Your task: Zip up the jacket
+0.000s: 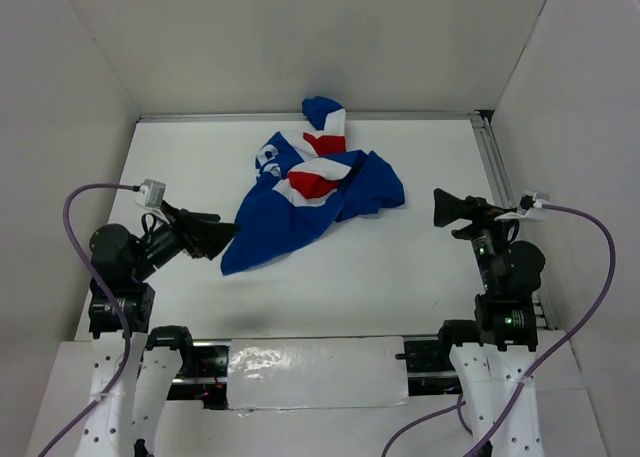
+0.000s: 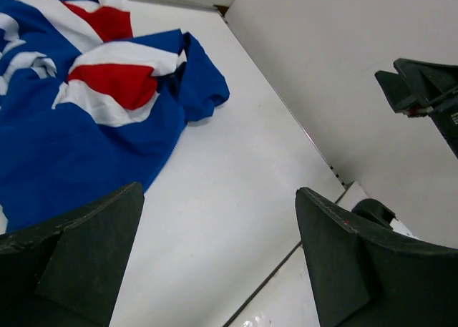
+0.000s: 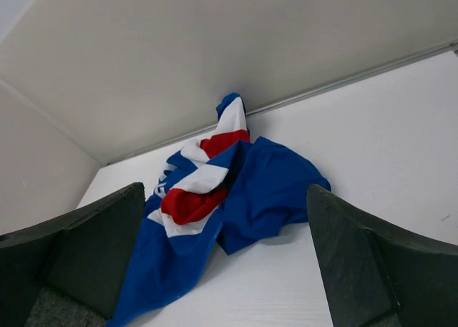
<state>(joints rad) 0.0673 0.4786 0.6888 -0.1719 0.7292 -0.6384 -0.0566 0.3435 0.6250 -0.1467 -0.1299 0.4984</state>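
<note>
**At the table's near edge: both grippers empty, jacket bunched**

At the near left of the table (image 1: 420,277), we found the left gripper (image 1: 222,235) with its jaws spread wide and nothing between them. Its tips were well above the jacket's level and did not touch it. The right gripper (image 1: 443,209) was likewise spread wide and empty, well apart from the cloth and pointed towards it. We judged both were held open to be ready for a first grasp. The jacket lay crumpled at the far middle of the table, red and white panels uppermost, one blue part rising against the back wall (image 1: 300,47). No zipper was visible. We judged the cloth would need spreading before the zipper could be found.
</note>
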